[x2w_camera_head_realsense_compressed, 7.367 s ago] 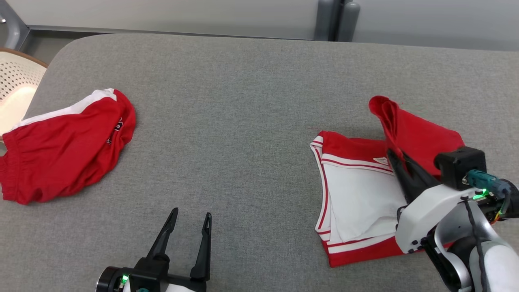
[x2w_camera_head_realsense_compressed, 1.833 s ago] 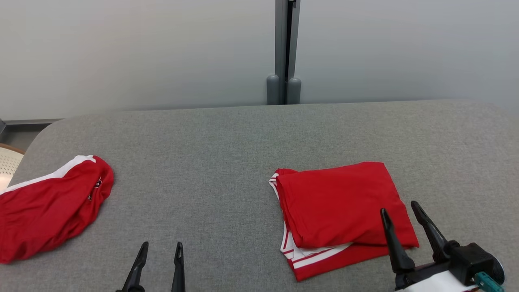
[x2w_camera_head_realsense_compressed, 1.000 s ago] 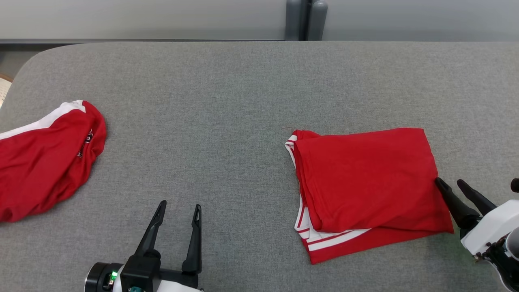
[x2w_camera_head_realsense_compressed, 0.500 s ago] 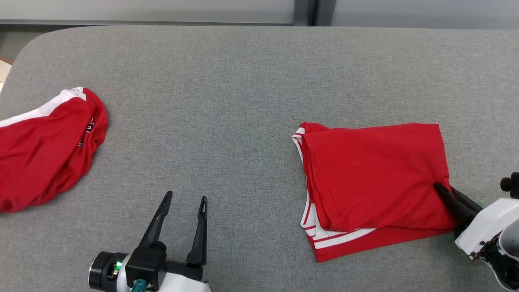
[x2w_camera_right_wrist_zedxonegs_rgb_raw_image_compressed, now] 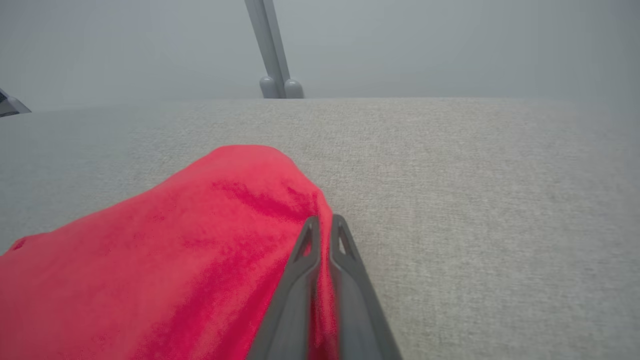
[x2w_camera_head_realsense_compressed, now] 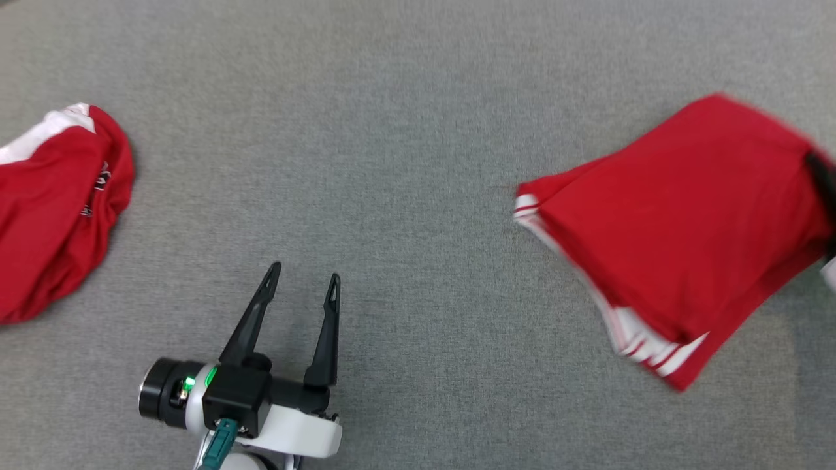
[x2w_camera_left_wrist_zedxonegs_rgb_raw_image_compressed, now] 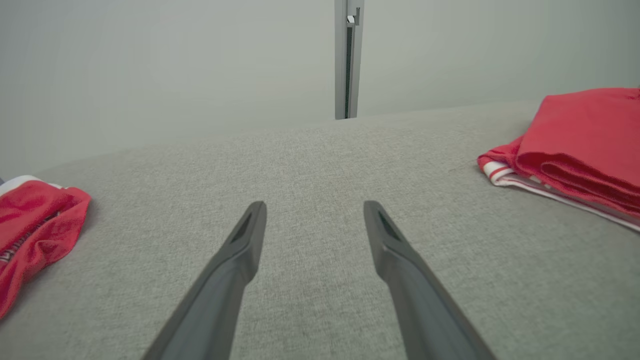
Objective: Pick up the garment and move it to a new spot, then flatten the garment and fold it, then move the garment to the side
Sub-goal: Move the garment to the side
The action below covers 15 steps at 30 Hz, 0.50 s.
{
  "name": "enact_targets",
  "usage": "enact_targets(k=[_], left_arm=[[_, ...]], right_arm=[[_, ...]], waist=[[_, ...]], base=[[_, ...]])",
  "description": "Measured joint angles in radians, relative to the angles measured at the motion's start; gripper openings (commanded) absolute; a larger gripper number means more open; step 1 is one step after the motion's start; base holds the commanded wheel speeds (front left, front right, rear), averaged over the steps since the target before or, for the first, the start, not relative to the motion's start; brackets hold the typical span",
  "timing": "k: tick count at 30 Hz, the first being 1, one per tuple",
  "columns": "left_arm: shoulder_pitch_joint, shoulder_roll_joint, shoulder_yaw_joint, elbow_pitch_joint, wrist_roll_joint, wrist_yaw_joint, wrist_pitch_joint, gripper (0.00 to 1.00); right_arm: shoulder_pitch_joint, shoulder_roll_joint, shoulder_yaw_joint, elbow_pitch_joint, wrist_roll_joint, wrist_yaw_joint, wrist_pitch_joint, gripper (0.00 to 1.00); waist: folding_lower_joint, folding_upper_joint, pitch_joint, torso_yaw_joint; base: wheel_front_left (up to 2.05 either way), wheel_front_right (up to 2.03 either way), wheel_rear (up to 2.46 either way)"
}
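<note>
The folded red garment [x2w_camera_head_realsense_compressed: 686, 228] with white trim lies at the right of the grey surface, its right side lifted and blurred with motion. My right gripper [x2w_camera_right_wrist_zedxonegs_rgb_raw_image_compressed: 322, 222] is shut on its right edge, a strip of red cloth pinched between the fingers; in the head view its dark finger [x2w_camera_head_realsense_compressed: 821, 176] shows at the frame's right edge. In the left wrist view the garment [x2w_camera_left_wrist_zedxonegs_rgb_raw_image_compressed: 575, 145] rests at the right. My left gripper [x2w_camera_head_realsense_compressed: 305, 281] stands open over bare surface at the lower left, nothing between its fingers [x2w_camera_left_wrist_zedxonegs_rgb_raw_image_compressed: 245, 240].
A second red garment with a white band [x2w_camera_head_realsense_compressed: 52, 202] lies bunched at the far left, also in the left wrist view [x2w_camera_left_wrist_zedxonegs_rgb_raw_image_compressed: 35, 225]. The grey padded surface [x2w_camera_head_realsense_compressed: 392, 163] spreads between the two. A grey post [x2w_camera_left_wrist_zedxonegs_rgb_raw_image_compressed: 348, 60] stands against the pale wall behind.
My right gripper has shut on the garment's right edge and dragged it right and away, raising that side. The head camera has tilted down. The left gripper stays open.
</note>
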Motion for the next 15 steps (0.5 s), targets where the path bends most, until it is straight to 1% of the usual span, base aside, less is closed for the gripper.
enact_targets(k=[4,8,15], left_arm=[[-0.052,0.003,-0.004,-0.042,0.032,-0.011,0.000,1.00],[-0.115,0.019,-0.029,-0.106,0.067,-0.024,0.000,1.00],[-0.186,0.061,-0.077,-0.170,0.094,-0.028,0.000,1.00]], right_arm=[[-0.115,-0.050,-0.044,0.052,-0.026,0.000,-0.022,0.00],[-0.221,-0.095,-0.103,0.113,-0.051,0.000,-0.057,0.00],[-0.338,-0.130,-0.199,0.252,-0.074,0.000,-0.097,0.00]], waist=[[0.0000,0.0000,0.065,-0.012],[0.0000,-0.0001,0.141,-0.025],[0.0000,0.0000,0.269,-0.054]], base=[[0.00,0.00,0.00],[0.00,0.00,0.00],[0.00,0.00,0.00]])
